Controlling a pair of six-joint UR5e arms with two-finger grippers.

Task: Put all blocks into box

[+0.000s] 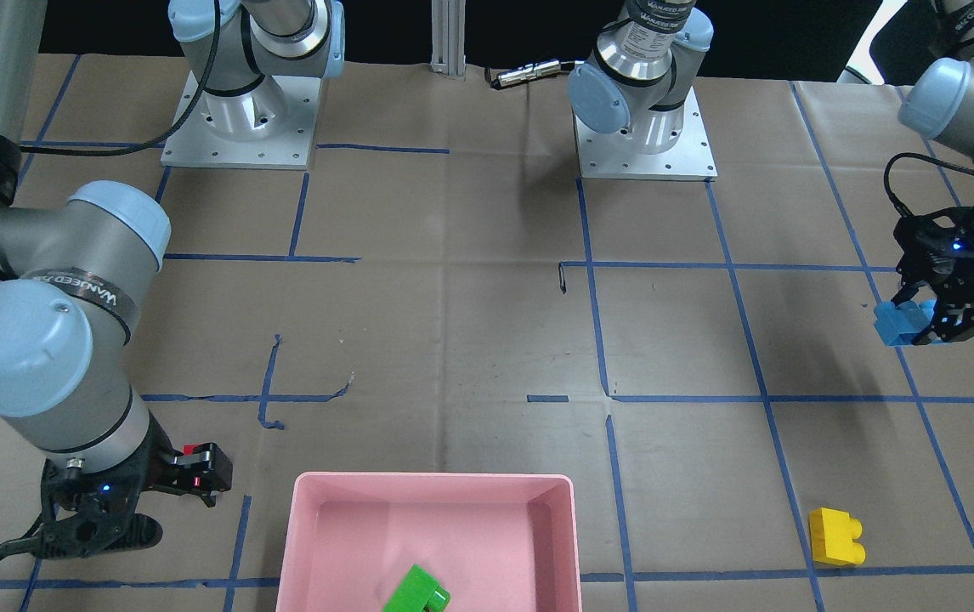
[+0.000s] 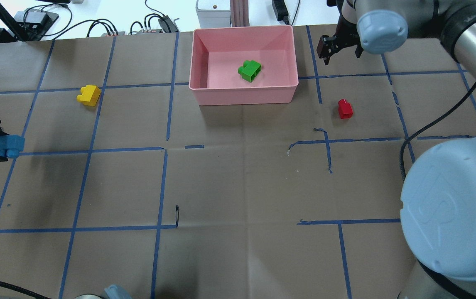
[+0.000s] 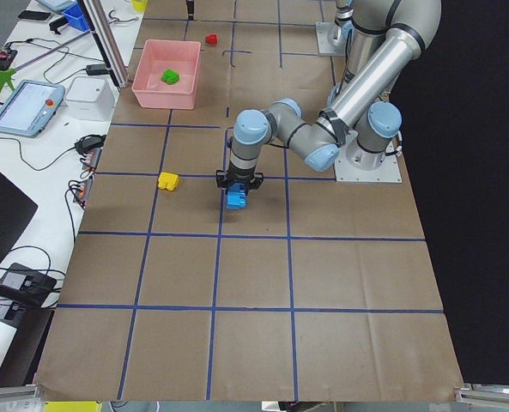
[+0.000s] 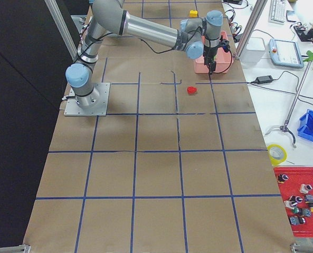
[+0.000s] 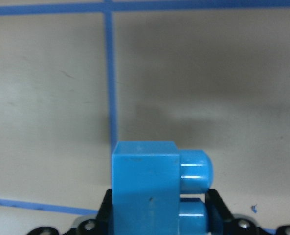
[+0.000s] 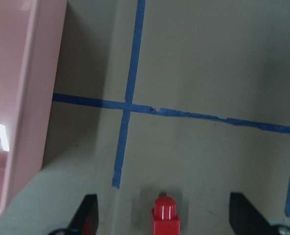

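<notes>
Overhead exterior, what you have on the table:

- Pink box [image 2: 246, 94]: just beside the right gripper [image 6: 162, 196], whose jaws are spread and empty.
- Light blue block [image 2: 7, 145]: clamped in the left gripper [image 1: 929, 321], above the table.
- Yellow block [image 2: 89, 95]: on the table, between the left gripper and the box.
- Green block [image 2: 250, 70]: inside the box.
- Red block [image 2: 344, 109]: on the table, beneath the right gripper.

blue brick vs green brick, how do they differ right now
The blue brick is clamped in the left gripper, far from the box; the green brick lies loose inside the box. So blue's step is not yet done, and green's is. They also differ in colour. Both are small studded plastic bricks.
</notes>
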